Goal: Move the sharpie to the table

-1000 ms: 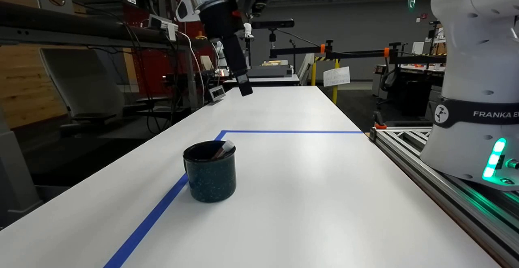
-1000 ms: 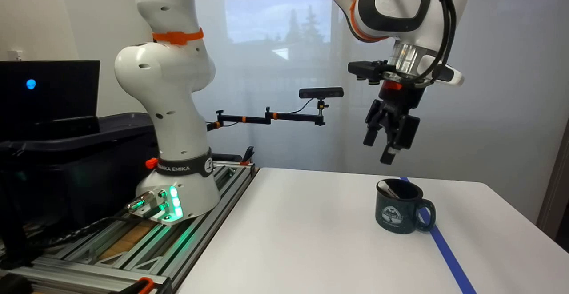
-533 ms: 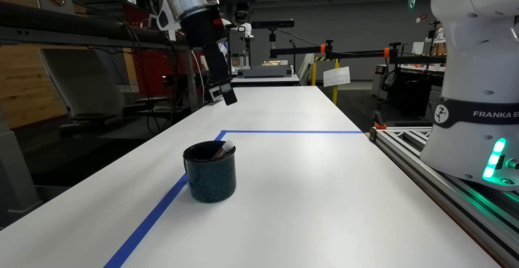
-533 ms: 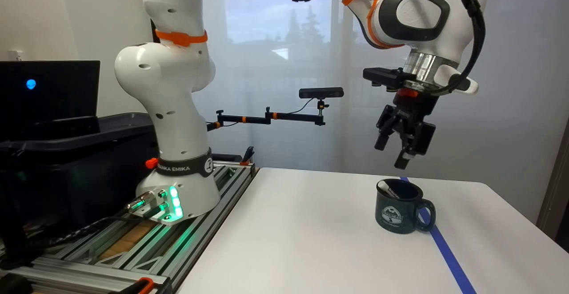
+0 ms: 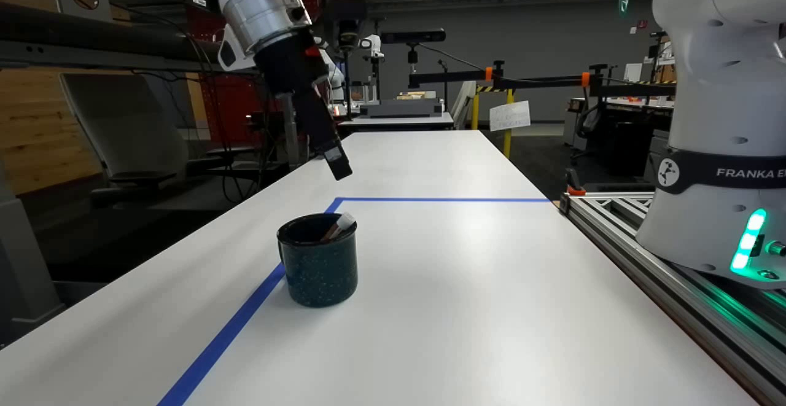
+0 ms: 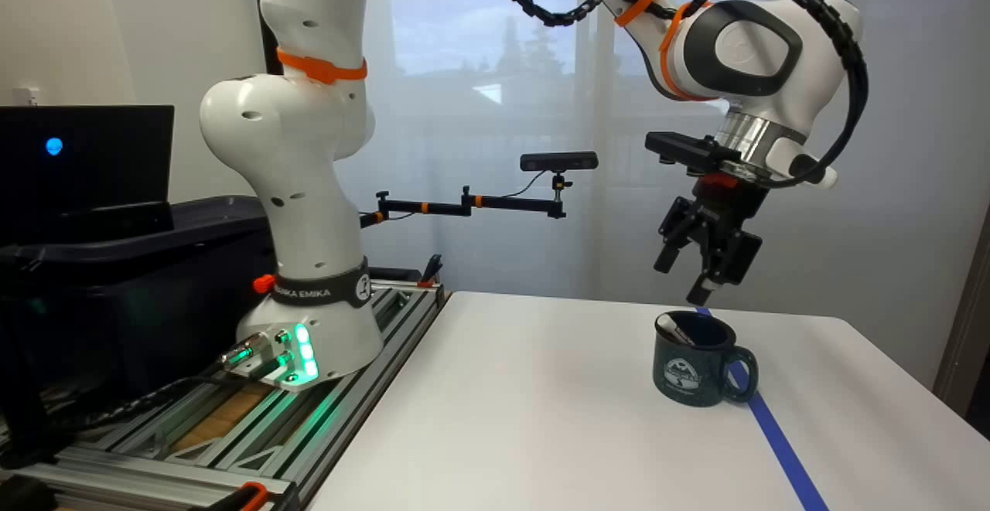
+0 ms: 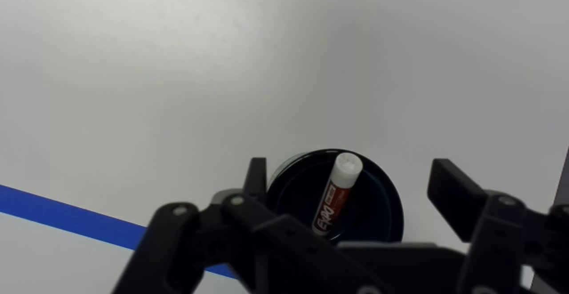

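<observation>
Two black, jointed fingers [image 7: 454, 196] of mine stand wide apart. My white, orange-strapped arm [image 6: 746, 49] reaches over the flat white bench [image 6: 541, 387], wrist bent; I point the fingers slantwise down, higher than and clear of the round, dark green speckled mug [image 5: 320, 274]. Red-brown and white cylindrical marker [image 7: 334, 198]: inside the mug, leaning, white end up at the rim.

One marker [image 7: 332, 203], one mug [image 5: 322, 276], two fingers [image 7: 457, 199] show.
</observation>
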